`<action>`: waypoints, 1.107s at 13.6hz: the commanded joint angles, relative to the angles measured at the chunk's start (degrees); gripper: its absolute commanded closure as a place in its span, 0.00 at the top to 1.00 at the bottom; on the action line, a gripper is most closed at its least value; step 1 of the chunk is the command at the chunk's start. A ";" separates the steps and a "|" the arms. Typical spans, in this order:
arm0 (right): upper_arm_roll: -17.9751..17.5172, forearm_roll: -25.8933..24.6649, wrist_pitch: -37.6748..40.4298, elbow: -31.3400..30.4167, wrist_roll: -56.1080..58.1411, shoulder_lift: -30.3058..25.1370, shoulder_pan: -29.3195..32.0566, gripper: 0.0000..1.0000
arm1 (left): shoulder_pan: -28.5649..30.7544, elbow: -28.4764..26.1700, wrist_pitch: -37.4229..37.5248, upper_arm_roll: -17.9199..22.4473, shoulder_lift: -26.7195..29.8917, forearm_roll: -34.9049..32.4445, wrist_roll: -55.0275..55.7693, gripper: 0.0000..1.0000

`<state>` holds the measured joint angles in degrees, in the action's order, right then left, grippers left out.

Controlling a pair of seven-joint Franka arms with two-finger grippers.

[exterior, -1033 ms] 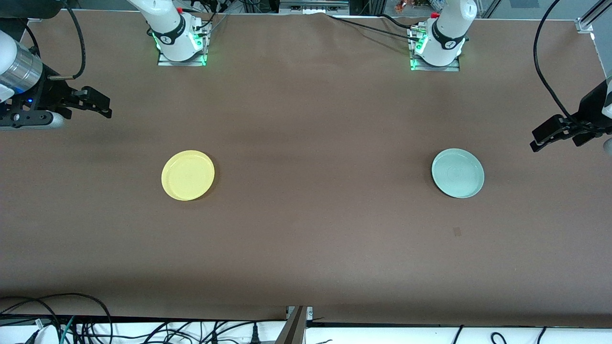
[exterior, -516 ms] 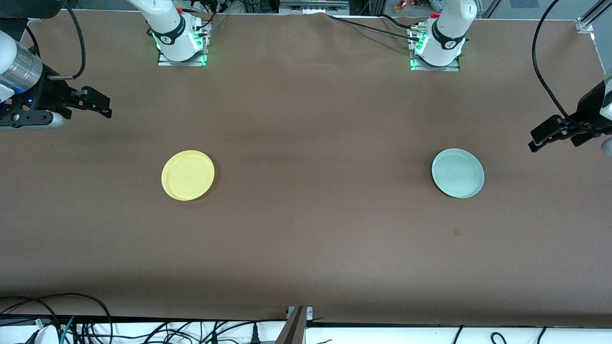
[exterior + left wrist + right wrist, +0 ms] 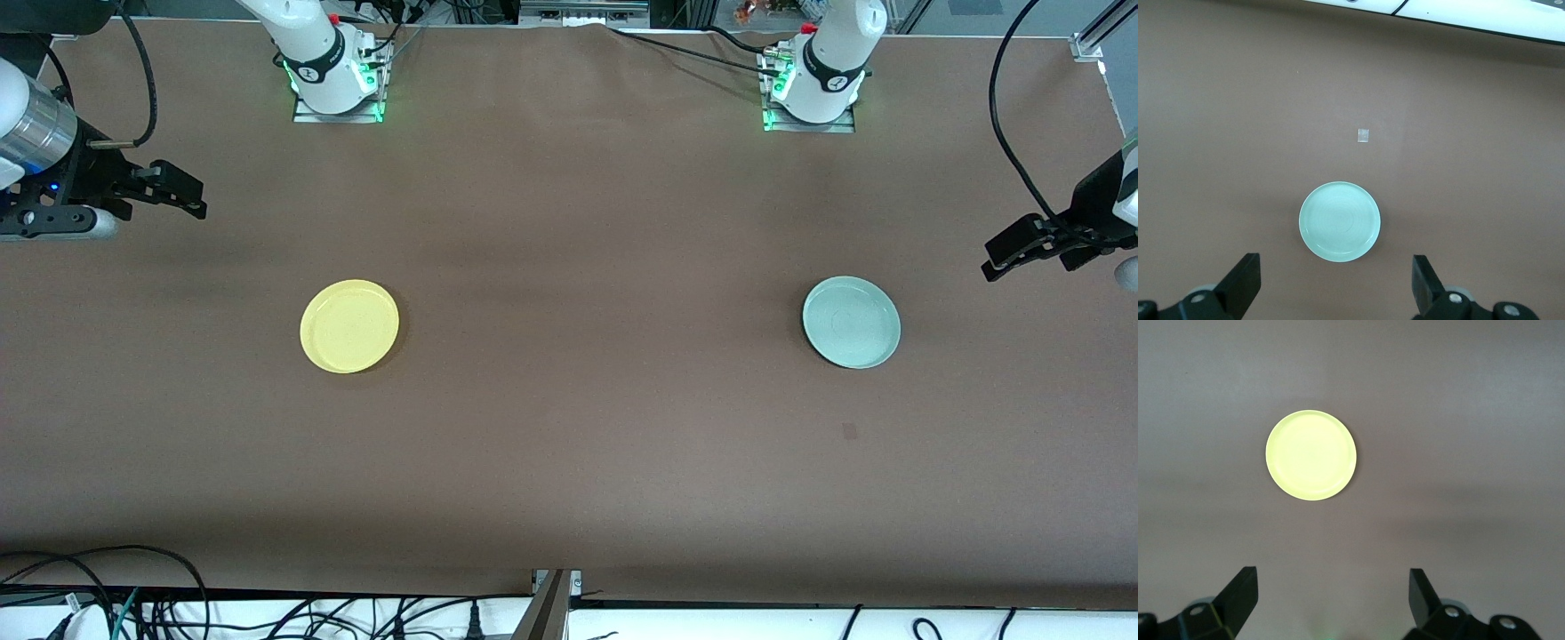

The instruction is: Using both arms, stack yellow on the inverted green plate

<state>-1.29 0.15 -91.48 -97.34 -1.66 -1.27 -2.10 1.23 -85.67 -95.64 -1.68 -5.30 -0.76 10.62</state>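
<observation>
The yellow plate (image 3: 349, 326) lies rim up on the brown table toward the right arm's end; it also shows in the right wrist view (image 3: 1311, 455). The pale green plate (image 3: 851, 322) lies toward the left arm's end, with faint rings on its upward face (image 3: 1339, 221). My right gripper (image 3: 188, 197) is open and empty, up in the air over the table's end, well apart from the yellow plate; its jaws show in the right wrist view (image 3: 1331, 581). My left gripper (image 3: 997, 258) is open and empty, over the table beside the green plate (image 3: 1333, 270).
A small pale square mark (image 3: 850, 431) is on the table nearer the front camera than the green plate. The arm bases (image 3: 336, 84) (image 3: 813, 89) stand along the table's edge farthest from the camera. Cables (image 3: 133, 604) hang along the edge nearest the camera.
The left gripper has not moved. The right gripper and both plates have not visibly moved.
</observation>
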 commanded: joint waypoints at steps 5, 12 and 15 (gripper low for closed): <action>-0.91 0.20 1.31 0.22 -0.45 -0.83 -0.01 1.00 | 0.17 0.85 2.04 0.01 0.21 -0.91 -0.16 1.00; -0.91 0.29 1.31 0.22 -0.45 -0.83 -0.01 1.00 | 0.26 0.85 2.21 0.19 0.29 -0.56 -0.16 1.00; -0.82 0.29 1.31 0.22 -0.45 -0.75 0.08 1.00 | 0.26 0.85 2.30 0.19 0.38 -0.56 -0.16 1.00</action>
<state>-2.00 0.16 -91.14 -97.34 -1.66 -1.29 -2.16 1.36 -85.62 -94.51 -1.45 -5.25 -0.76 10.62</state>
